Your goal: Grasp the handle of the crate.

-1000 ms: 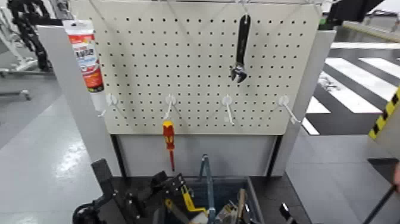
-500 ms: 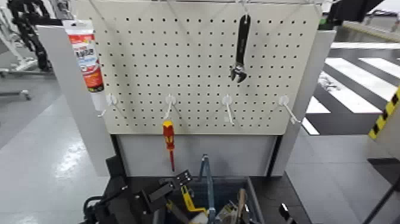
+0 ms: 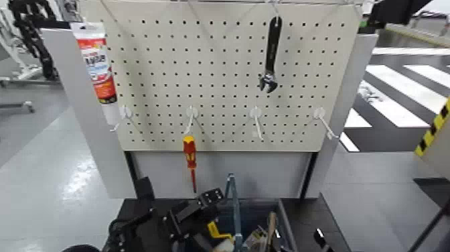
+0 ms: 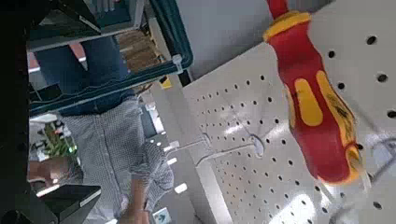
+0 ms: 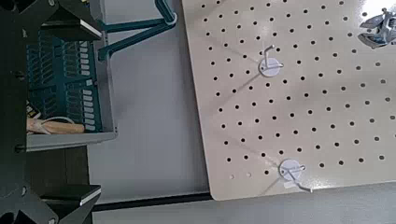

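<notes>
Low in the head view, the left gripper (image 3: 201, 208) sits just beside the handle (image 3: 234, 201) of the crate (image 3: 284, 228). Its pincer is open. So is the right's.

Workshop or robot test bay

A pegboard (image 3: 228, 74) is holding a wrench (image 3: 270, 55) and screwdriver (image 3: 190, 154) on hooks; a crate (image 3: 284, 228) of tools is sitting below, on a dark flat surface.
</notes>
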`<state>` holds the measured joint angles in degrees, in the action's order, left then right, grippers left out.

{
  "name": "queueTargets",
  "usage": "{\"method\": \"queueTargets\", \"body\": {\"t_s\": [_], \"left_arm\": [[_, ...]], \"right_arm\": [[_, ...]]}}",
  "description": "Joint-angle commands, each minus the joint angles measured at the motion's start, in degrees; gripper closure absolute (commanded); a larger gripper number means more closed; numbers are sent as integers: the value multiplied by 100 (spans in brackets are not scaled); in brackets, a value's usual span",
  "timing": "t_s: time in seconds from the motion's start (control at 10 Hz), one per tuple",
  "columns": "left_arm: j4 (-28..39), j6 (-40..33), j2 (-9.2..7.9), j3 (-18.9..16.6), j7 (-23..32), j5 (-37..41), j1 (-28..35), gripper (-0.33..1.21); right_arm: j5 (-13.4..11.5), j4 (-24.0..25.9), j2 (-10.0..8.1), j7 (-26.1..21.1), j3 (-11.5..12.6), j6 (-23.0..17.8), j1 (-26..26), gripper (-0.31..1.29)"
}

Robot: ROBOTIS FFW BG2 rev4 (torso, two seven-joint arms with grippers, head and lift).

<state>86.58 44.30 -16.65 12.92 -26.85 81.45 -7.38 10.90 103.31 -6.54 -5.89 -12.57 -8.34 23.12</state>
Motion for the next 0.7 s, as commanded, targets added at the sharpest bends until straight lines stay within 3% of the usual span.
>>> {"method": "queueTargets", "body": {"t_s": [0.1, 0.7], "left_arm": [[-493, 202, 4, 272, -163, 240, -361, 11], [-1442, 237, 13, 861, -813, 345, -1099, 14]], "right_arm": [[8, -13, 12, 0, -9, -9, 0, 15], [44, -48, 4, 8, -61, -9, -44, 15]]}}
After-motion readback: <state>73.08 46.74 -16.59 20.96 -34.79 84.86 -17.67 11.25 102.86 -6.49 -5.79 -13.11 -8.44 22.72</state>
